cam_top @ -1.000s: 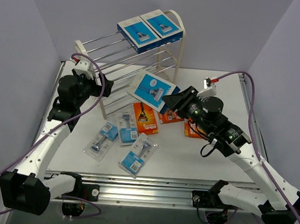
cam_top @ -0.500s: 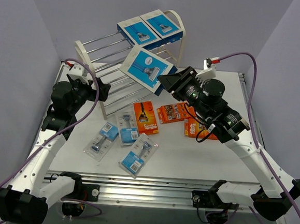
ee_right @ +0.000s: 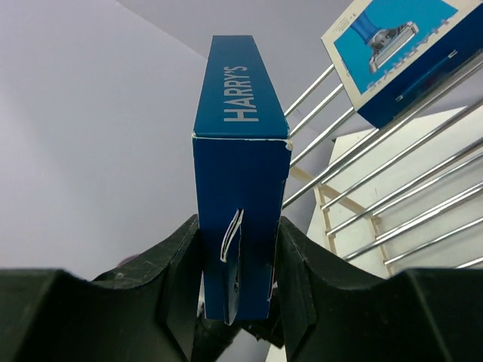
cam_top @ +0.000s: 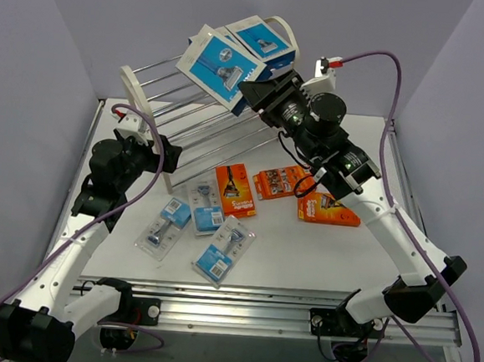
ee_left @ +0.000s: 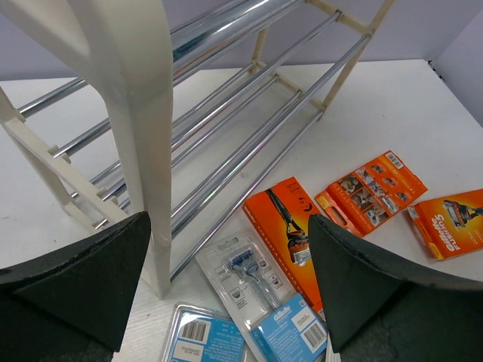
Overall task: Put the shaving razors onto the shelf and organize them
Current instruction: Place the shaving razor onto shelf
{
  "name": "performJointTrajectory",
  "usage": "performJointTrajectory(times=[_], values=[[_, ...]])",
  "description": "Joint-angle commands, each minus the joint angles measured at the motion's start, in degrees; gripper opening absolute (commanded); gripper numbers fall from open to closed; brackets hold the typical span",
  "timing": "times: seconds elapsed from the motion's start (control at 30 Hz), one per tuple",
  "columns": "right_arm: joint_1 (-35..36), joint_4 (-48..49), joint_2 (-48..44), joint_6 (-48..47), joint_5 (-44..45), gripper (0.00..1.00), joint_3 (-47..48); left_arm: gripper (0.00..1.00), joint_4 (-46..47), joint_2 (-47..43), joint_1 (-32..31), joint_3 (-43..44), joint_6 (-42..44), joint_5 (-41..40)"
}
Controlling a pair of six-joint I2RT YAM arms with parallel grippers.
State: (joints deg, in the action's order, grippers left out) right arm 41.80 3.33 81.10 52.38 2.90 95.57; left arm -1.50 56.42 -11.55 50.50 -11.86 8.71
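Though half-spread, right gripper (ee_right: 238,265) around box (ee_right: 241,151)

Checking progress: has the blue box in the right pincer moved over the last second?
Yes. The blue box in the right pincer rose and went back, from before the shelf's lower rods up to its top tier.

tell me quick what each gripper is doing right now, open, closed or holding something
left gripper: open, holding nothing
right gripper: closed on the blue razor box, gripping its broad sides
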Motion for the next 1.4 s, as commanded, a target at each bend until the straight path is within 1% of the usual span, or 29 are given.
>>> performJointTrajectory(times=[0.0, 0.27, 0.37, 0.4, 0.47, 0.5, 0.67, 0.97, 1.37], values=[[1.3, 9.2, 3.1, -0.1, 4.6, 0.0, 4.9, 0.94, 3.3, -1.3, -0.9, 0.4, 0.3, -1.2], [6.8, 13.7, 12.8, -1.6, 11.6, 0.0, 13.3, 0.94, 1.8, -3.2, -3.2, 0.5, 1.2, -6.2], [7.4, 14.9, 16.0, -1.4, 13.6, 0.0, 15.9, 0.94, 1.6, -3.8, -4.0, 0.7, 1.4, -8.5], [7.6, 15.3, 17.2, -1.3, 14.1, 0.0, 16.2, 0.94, -0.5, -3.9, -4.4, 0.7, 1.4, -11.1], [7.7, 16.8, 18.4, -1.0, 14.7, 0.0, 16.7, 0.94, -1.2, -4.3, -4.8, 0.9, 1.4, -12.9], [7.7, 17.1, 19.3, -0.9, 14.8, 0.0, 16.8, 0.94, -1.9, -4.5, -5.1, 1.0, 1.4, -15.2], [7.9, 18.8, 22.5, 0.4, 16.3, 0.0, 17.5, 0.94, -3.5, -5.4, -6.6, 1.4, 1.1, -20.4], [8.0, 20.2, 28.3, 1.8, 18.4, 0.0, 20.2, 0.94, -4.6, -5.9, -8.6, 1.8, 1.4, -23.0], [8.2, 20.4, 32.1, 3.3, 20.2, 0.0, 22.8, 0.94, -5.0, -6.3, -10.2, 1.9, 1.9, -24.4]])
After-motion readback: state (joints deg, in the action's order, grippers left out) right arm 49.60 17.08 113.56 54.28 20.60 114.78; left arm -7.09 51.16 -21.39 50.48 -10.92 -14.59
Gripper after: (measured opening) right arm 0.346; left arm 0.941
